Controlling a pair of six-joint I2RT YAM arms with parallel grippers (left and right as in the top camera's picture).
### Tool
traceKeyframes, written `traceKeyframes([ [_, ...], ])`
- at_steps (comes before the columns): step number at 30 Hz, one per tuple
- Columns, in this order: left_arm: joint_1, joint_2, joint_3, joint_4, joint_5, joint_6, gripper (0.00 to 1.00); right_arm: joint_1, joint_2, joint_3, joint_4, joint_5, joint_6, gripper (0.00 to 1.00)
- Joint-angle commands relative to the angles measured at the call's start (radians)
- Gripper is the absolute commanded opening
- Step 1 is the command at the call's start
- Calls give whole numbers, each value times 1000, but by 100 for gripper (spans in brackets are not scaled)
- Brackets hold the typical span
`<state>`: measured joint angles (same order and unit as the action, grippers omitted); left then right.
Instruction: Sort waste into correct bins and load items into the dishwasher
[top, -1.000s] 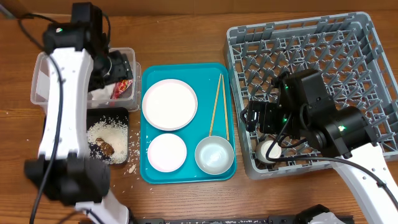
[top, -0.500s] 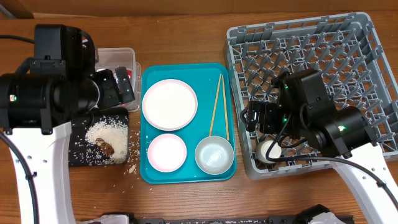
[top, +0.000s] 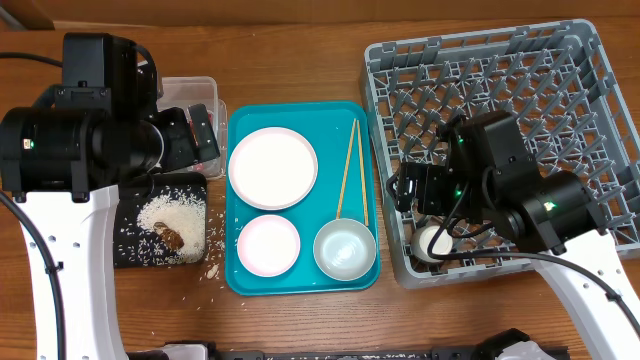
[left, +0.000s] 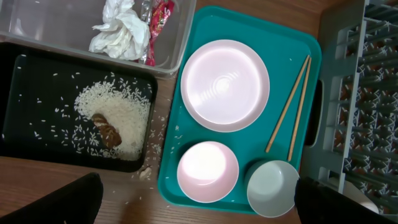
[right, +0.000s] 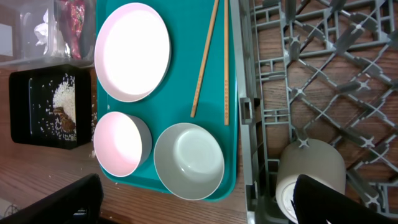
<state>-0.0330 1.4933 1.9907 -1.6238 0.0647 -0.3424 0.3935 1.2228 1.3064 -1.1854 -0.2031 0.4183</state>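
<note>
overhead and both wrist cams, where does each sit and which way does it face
Overhead: fixed above the table, looking straight down; left arm and right arm show.
Left wrist: on its arm, looks down on the black tray, clear tub and teal tray; left end effector's fingers in the bottom corners.
Right wrist: on its arm, looks down on the dish rack, a cup in it, the teal tray; right end effector's fingers in the bottom corners.
Shared: both wrist views show the bowl and chopsticks.

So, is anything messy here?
Yes. Loose white rice grains lie spilled on the wooden table beside the shallow black rectangular tray, and the small white cup stands upside down in the grey plastic dish rack.
</note>
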Motion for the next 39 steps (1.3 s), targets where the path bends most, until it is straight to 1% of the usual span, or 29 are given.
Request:
traceKeyframes([
  [1, 0, 7, 8, 5, 11, -21, 100, 5, -38, 9, 2, 0, 2, 100],
  [8, 0, 7, 8, 5, 11, -21, 100, 5, -69, 10, 2, 0, 2, 100],
  [27, 0, 7, 8, 5, 11, -21, 100, 5, -46, 10, 2, 0, 2, 100],
  [30, -6, -14, 8, 4, -18, -3, 100, 5, -46, 10, 2, 0, 2, 100],
  [31, -9, -30, 7, 14, -59, 15, 100, 5, -46, 10, 2, 0, 2, 100],
  [32, -19, -54, 7, 41, -121, 17, 100, 5, -46, 10, 2, 0, 2, 100],
  [34, -46, -102, -5, 123, -169, 19, 100, 5, -46, 10, 2, 0, 2, 100],
  [36, -93, -185, -70, 300, -179, 68, 100, 5, -46, 10, 2, 0, 2, 100],
  [39, -137, -290, -200, 496, -176, 107, 100, 5, -46, 10, 2, 0, 2, 100],
])
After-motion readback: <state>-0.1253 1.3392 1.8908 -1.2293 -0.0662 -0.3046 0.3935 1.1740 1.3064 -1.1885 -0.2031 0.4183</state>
